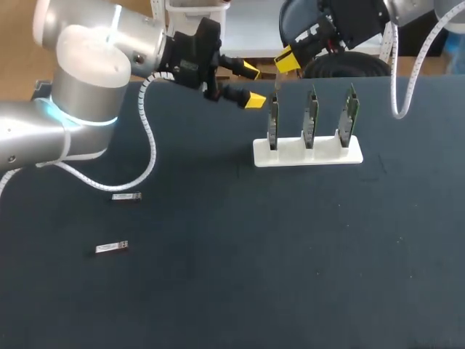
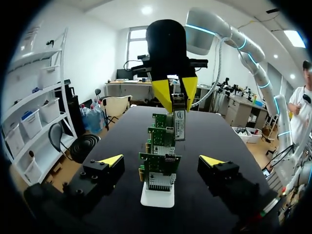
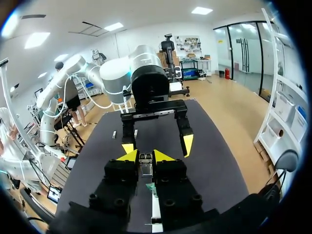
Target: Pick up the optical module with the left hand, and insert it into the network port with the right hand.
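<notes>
One optical module [image 2: 179, 125] sits clamped in the right gripper [image 2: 174, 95] fingers, long axis upright. It hangs over the left-end card [image 1: 273, 123] of three on the white rack [image 1: 307, 153]; contact can't be told. The port looks to lie straight below, so the coming move is probably a push down along that axis, with the right arm the nearer one. The left gripper [image 1: 247, 85] fingers are spread apart and empty, just beside the rack. Two spare modules [image 1: 126, 196] [image 1: 112, 248] lie on the bench [image 1: 218, 276], well apart from both arms.
</notes>
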You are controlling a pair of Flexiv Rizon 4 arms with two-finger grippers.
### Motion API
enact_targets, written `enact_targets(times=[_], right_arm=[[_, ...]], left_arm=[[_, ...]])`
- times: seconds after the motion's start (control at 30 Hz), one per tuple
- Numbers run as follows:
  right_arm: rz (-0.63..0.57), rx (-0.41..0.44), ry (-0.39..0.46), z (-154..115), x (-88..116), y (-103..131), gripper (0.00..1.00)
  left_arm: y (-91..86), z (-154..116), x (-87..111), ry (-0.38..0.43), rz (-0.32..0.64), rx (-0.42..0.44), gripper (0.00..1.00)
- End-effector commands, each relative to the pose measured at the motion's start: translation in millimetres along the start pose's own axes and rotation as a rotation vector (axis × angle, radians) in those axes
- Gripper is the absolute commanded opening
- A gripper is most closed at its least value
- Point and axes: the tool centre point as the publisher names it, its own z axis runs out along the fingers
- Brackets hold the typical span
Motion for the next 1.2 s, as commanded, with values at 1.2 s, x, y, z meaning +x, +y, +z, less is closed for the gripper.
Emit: enact_targets(times=[1.2], right_arm=[[-0.01,0.015,0.009,-3.3,-2.8,4.1,0.0]], left_arm=[[-7.1,14.6,30.3,0.138,0.007,0.048,1.0]])
